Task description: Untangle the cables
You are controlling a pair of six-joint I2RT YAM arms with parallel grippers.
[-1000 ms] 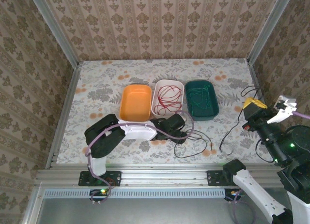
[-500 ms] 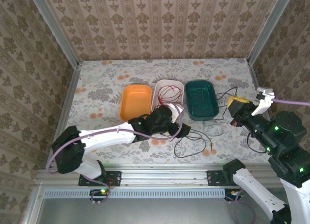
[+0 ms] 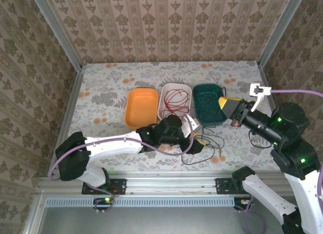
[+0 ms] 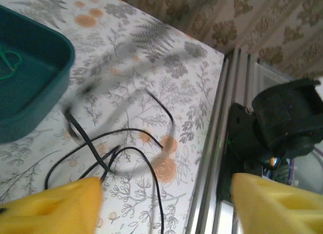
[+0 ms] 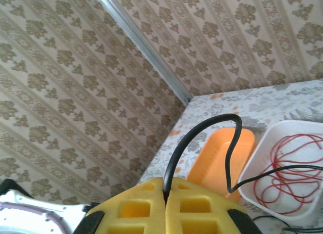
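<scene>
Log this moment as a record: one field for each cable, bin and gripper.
red cable: coiled inside the white bin
green cable: lying inside the teal bin
orange bin: nothing in it
black cable: loose loops on the table, one stretch lifted up to the right gripper
right gripper: shut on the black cable, held near the teal bin's right end
left gripper: open, above the black cable's loops
</scene>
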